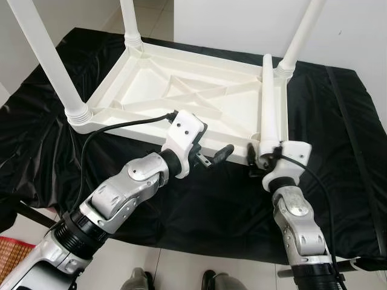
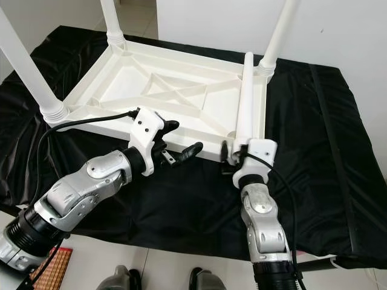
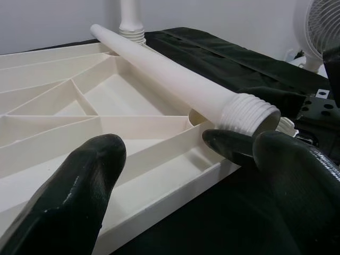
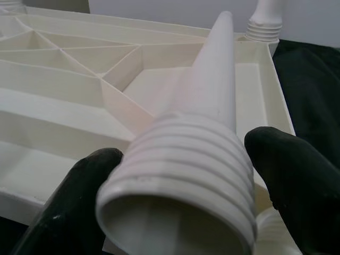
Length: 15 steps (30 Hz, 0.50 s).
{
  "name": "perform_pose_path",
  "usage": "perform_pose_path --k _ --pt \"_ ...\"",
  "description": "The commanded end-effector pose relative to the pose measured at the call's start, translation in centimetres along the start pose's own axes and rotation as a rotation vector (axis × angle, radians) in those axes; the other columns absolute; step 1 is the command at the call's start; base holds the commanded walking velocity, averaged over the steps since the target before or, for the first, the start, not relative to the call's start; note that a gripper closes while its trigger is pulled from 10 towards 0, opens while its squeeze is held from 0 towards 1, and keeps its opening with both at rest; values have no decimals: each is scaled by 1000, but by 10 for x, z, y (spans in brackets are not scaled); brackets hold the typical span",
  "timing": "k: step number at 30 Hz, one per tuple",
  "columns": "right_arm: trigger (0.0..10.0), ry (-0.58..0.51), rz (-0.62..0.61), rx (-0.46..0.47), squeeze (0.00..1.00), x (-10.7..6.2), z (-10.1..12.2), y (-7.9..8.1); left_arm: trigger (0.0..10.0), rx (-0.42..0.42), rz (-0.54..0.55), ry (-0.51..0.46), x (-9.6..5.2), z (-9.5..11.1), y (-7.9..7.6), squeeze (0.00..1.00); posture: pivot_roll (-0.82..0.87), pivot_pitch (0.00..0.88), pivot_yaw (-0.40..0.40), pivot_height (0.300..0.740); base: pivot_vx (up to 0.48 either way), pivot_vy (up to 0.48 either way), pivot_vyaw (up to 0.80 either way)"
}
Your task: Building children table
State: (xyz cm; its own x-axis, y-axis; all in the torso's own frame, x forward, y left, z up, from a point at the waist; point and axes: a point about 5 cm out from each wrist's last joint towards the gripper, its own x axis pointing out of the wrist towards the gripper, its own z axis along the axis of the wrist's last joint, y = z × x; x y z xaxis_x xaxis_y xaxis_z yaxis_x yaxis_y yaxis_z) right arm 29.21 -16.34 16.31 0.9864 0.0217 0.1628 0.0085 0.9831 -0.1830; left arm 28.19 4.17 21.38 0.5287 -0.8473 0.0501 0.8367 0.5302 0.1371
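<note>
A white plastic children's table (image 1: 140, 74) lies upside down on a black cloth (image 1: 211, 205). Three legs stand screwed in: near left (image 1: 48, 54), far left (image 1: 129, 21) and far right (image 1: 302, 33). A fourth, loose leg (image 1: 268, 103) lies along the table's right edge, its threaded end (image 4: 180, 175) toward me. My right gripper (image 1: 262, 157) is shut on that threaded end at the near right corner, one black finger (image 4: 79, 202) on each side. My left gripper (image 2: 181, 138) hovers open at the near rim's middle, fingers (image 3: 69, 202) spread wide around nothing.
The black cloth covers a low platform that ends just before my feet (image 1: 139, 281). A red woven mat (image 1: 15, 248) lies on the tiled floor at the near left. A white fan (image 3: 321, 26) stands beyond the platform on the right.
</note>
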Motion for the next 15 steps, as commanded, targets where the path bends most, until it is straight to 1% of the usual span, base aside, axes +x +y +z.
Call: perform_pose_path --k 1,3,6,8,10,15 --pt "10000 31 -5 -34 0 -3 -8 -1 10000 6 -285 3 -4 0 -15 0 56 177 -7 740 0 0 0" --pt "10000 32 -2 -46 0 -2 -9 -2 10000 7 -284 3 -4 0 -15 0 56 177 -7 740 0 0 0" --pt "10000 33 -9 -21 0 -2 -9 -2 10000 7 -283 2 -4 1 -15 0 56 175 -9 740 0 0 0" --pt "10000 35 -21 43 0 -2 -9 -3 10000 7 -282 2 -4 0 -15 0 56 175 -9 740 0 0 0" --pt "10000 34 -27 69 0 -2 -9 -2 10000 7 -282 2 -3 0 -15 0 56 175 -9 740 0 0 0" --pt "10000 31 -20 56 0 -1 -9 0 10000 7 -283 1 -3 0 -15 0 56 175 -9 740 0 0 0"
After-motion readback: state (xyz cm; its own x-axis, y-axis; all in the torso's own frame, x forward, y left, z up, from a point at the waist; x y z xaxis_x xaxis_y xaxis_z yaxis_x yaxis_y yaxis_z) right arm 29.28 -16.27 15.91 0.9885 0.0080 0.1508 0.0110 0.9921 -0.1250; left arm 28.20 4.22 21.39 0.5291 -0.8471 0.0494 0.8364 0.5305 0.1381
